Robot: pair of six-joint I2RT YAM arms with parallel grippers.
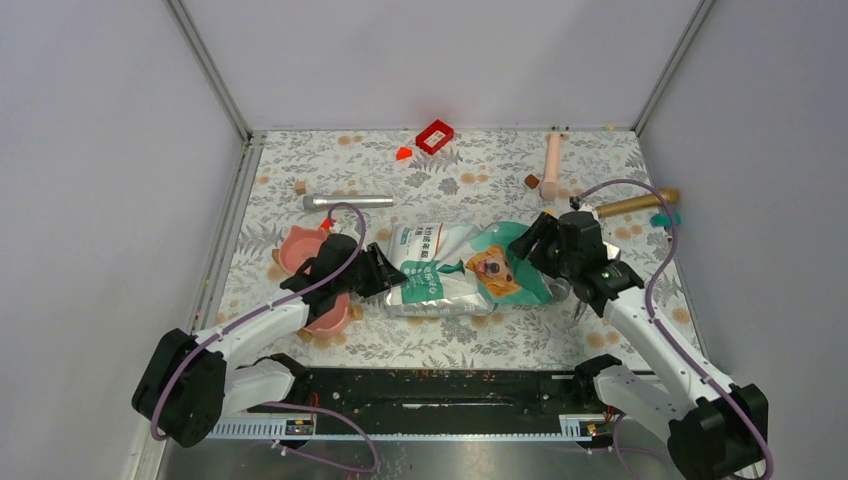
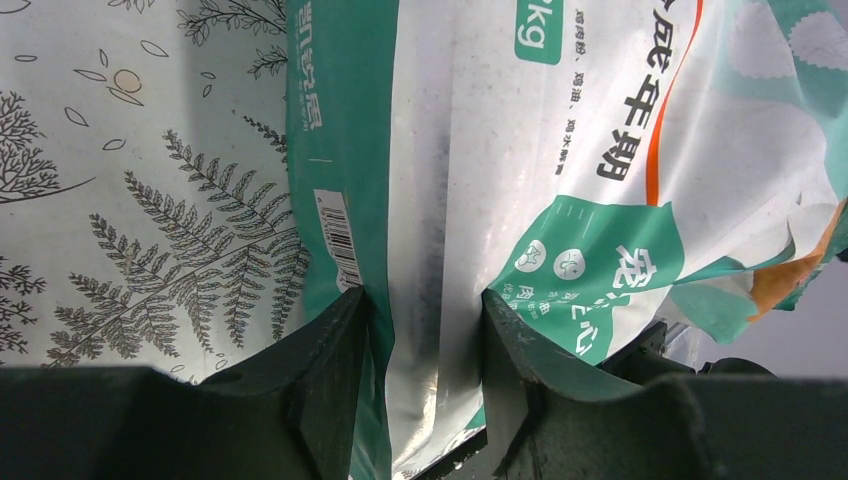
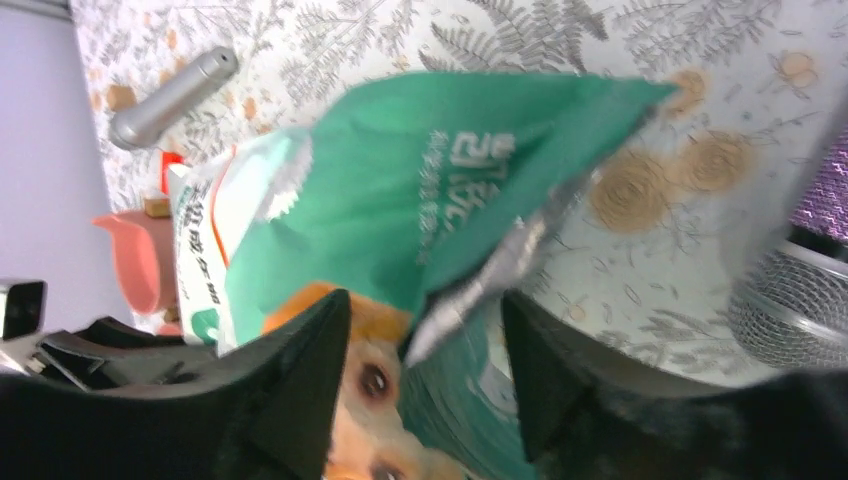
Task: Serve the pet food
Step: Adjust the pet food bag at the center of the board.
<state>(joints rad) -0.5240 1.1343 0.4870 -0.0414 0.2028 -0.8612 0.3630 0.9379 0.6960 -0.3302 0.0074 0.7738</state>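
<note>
1. The pouch (image 1: 450,275) lies flat mid-counter (image 1: 470,165). The left end effector (image 2: 420,330) pinches its bottom edge. The right end effector (image 3: 420,370) stands spread around its top corner.
2. The kibble is hidden inside the pouch. The left arm (image 1: 270,320) covers part of a pink bowl (image 1: 297,250).
3. Both arms reach low and inward.

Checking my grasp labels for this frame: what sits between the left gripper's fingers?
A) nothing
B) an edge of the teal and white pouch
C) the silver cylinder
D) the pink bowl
B: in the left wrist view the left gripper has its fingers set on either side of a fold of the pouch.
</note>
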